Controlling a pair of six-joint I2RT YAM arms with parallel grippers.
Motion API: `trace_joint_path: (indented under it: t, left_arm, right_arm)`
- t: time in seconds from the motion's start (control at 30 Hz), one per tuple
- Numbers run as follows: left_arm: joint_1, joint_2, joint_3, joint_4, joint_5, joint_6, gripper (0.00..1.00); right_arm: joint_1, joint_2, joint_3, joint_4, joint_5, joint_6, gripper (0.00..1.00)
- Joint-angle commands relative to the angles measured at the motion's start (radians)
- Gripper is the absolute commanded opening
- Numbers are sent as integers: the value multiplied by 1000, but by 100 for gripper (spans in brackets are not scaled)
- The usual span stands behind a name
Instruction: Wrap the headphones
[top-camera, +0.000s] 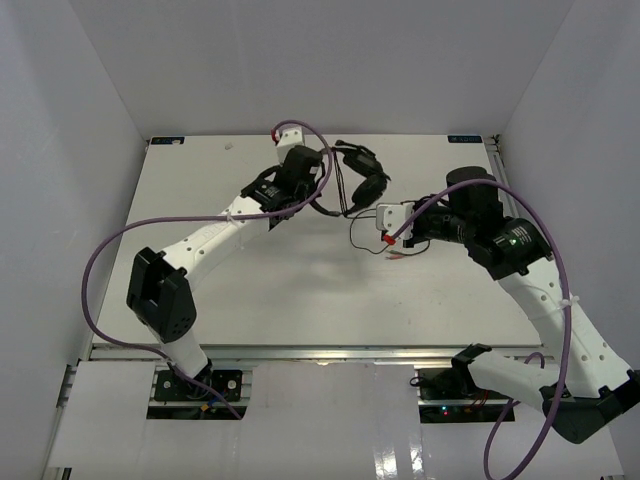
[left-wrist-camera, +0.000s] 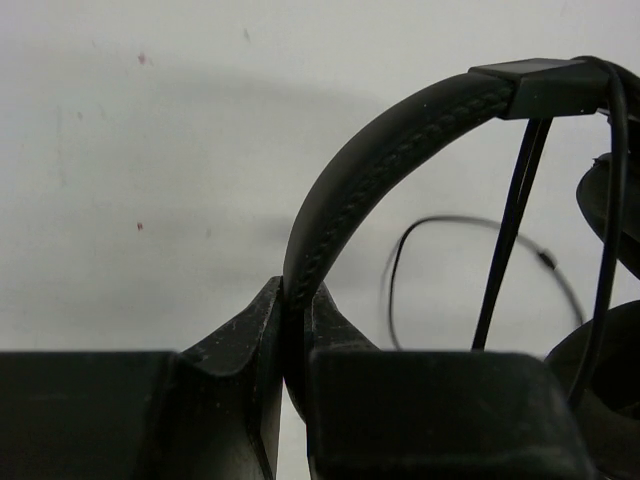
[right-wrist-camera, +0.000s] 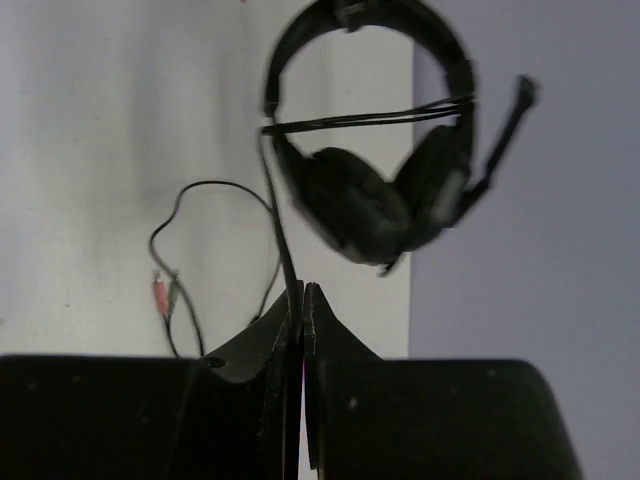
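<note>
The black headphones (top-camera: 366, 178) are at the back middle of the white table (top-camera: 250, 290), held up off it. My left gripper (top-camera: 318, 198) is shut on the thin headband (left-wrist-camera: 370, 160), pinched between its fingertips (left-wrist-camera: 262, 310). My right gripper (top-camera: 364, 213) is shut on the thin black cable (right-wrist-camera: 283, 240) just below the earcups (right-wrist-camera: 360, 205). A few turns of cable run across the headband. The rest of the cable lies in a loose loop on the table (top-camera: 358, 243) and ends in the red and green plugs (right-wrist-camera: 163, 293), which also show in the top view (top-camera: 402, 255). A microphone boom (right-wrist-camera: 505, 135) sticks out from one earcup.
Grey walls enclose the table on the left, back and right. Thick purple robot cables (top-camera: 95, 270) arc over both arms. The back edge of the table lies close behind the headphones.
</note>
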Motion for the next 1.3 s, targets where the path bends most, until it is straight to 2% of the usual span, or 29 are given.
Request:
trace_joint_path:
  t: [0.0, 0.27, 0.4, 0.73, 0.93, 1.27]
  left_arm:
    - [-29, -27, -71, -6, 93, 64, 0]
    - [-83, -80, -194, 41, 216, 180, 0]
    - [-153, -122, -253, 46, 232, 235, 0]
    - [-250, -283, -423, 85, 311, 256, 0]
    - [-281, -336, -466, 100, 363, 298, 0]
    - [-291, -284, -454, 96, 430, 323, 0]
  right_arm:
    - [8, -49, 7, 241, 163, 12, 8]
    - [7, -28, -51, 356, 201, 28, 8]
    - [-25, -6, -43, 377, 180, 63, 8]
    - [-147, 50, -14, 401, -8, 226, 9]
    - [-183, 70, -7, 405, -91, 279, 9]
    - [-182, 90, 18, 396, -135, 292, 13]
